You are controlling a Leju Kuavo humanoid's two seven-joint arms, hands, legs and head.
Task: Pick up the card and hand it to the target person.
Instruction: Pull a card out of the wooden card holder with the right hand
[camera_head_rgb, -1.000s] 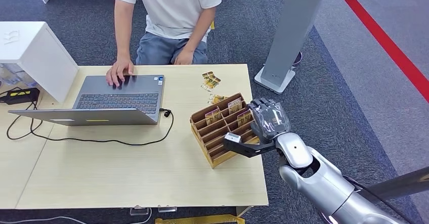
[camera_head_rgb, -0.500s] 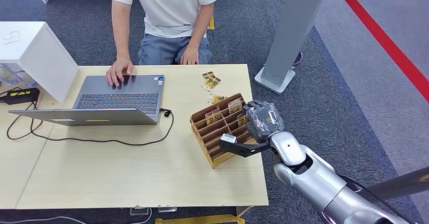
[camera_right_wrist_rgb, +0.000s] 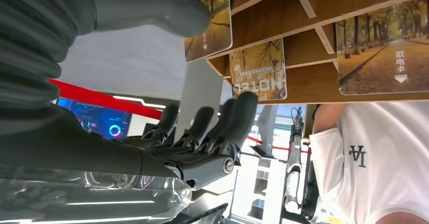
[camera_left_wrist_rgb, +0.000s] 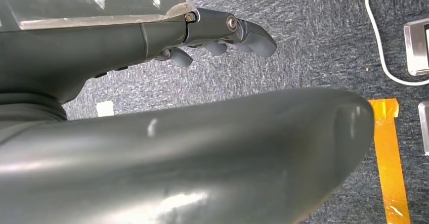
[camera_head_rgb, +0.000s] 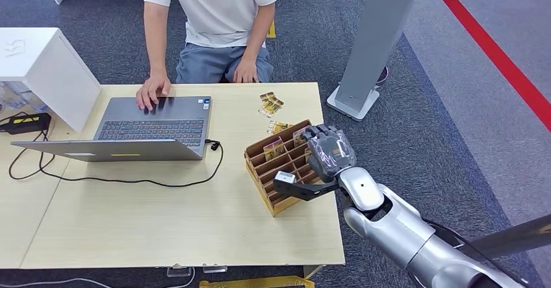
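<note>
Right hand (camera_head_rgb: 323, 158) is over the wooden card rack (camera_head_rgb: 282, 166) at the tabletop's (camera_head_rgb: 162, 223) right edge, fingers spread, thumb out to the side, grasping nothing. Autumn-print cards (camera_right_wrist_rgb: 260, 68) stand in the rack's slots, one just beside the fingertips (camera_right_wrist_rgb: 243, 107). Left hand (camera_left_wrist_rgb: 212, 37) hangs over grey carpet, fingers loose, nothing in it. A person (camera_head_rgb: 214, 15) sits across, a hand on the laptop (camera_head_rgb: 153, 127)
</note>
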